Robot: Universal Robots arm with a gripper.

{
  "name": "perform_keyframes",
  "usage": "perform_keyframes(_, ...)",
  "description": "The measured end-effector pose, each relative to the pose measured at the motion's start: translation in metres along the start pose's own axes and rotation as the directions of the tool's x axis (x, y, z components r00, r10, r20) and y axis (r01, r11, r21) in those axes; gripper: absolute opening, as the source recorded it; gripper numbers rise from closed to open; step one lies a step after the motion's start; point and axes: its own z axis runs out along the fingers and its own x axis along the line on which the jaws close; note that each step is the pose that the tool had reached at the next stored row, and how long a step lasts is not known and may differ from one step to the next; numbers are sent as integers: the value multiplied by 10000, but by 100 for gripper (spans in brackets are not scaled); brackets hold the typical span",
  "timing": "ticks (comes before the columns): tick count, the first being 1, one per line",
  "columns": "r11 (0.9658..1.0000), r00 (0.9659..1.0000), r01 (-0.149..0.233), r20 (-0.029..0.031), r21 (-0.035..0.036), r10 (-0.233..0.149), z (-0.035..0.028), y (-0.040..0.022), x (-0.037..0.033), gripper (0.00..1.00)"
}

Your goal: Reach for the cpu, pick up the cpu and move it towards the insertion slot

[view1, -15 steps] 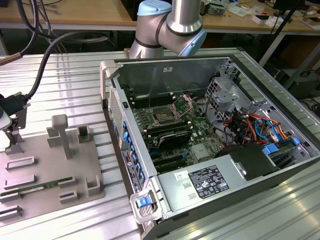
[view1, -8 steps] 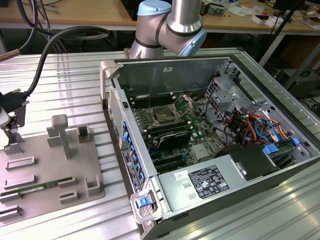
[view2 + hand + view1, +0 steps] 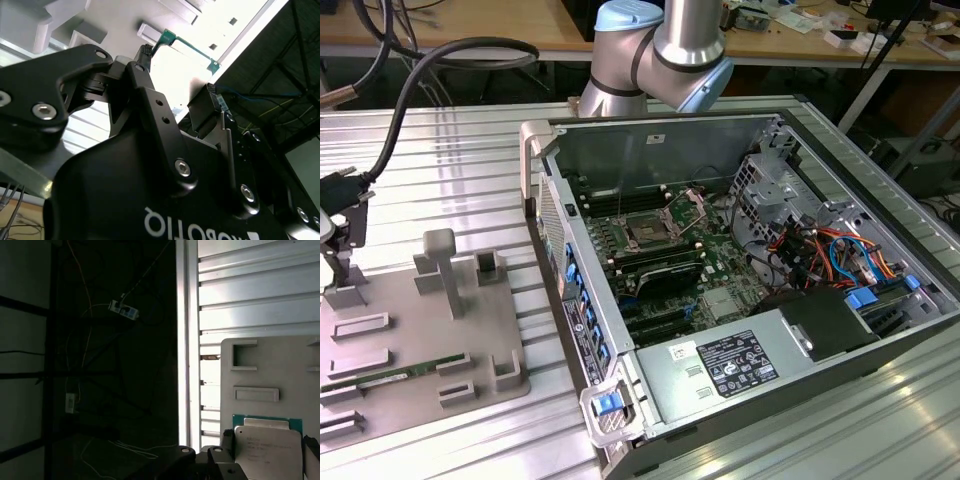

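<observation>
Squarely at the tip of the gripper [image 3: 179, 74] sits the cpu [image 3: 269, 447], its silvery top and thin green rim turned to the first wrist view. The second wrist view catches 1 green edge of it past the gripper's black body. The gripper clamps the chip and holds it well above the grey tray [image 3: 280, 365].

In the first wrist view the cpu appears near the tray's edge, just beside a long raised bar [image 3: 256, 393] and near a small square frame [image 3: 244, 355], both moulded into the tray. Elsewhere on the tray, a long green memory stick [image 3: 370, 381] lies flat between low holders and 1 grey post [image 3: 440, 265] stands upright.

The tray lies on a ribbed metal table [image 3: 450, 150]. Just beside the tray, on the exterior view's right of it, an open computer case [image 3: 650, 150] lies on its side. The insertion slot [image 3: 648, 232], a square socket with a shiny frame on the green motherboard [image 3: 720, 268], is inside that case, well apart from the tray and the cpu. The robot's 1 arm [image 3: 665, 45] stands behind the case, and a thick black cable [image 3: 430, 70] arcs over the table toward the tray's end at the exterior view's left.
</observation>
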Motion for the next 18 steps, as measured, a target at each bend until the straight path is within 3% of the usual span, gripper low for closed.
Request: perform_keyframes(18, 10000, 10000, 2, 0, 0, -2, -203, 7, 2, 55)
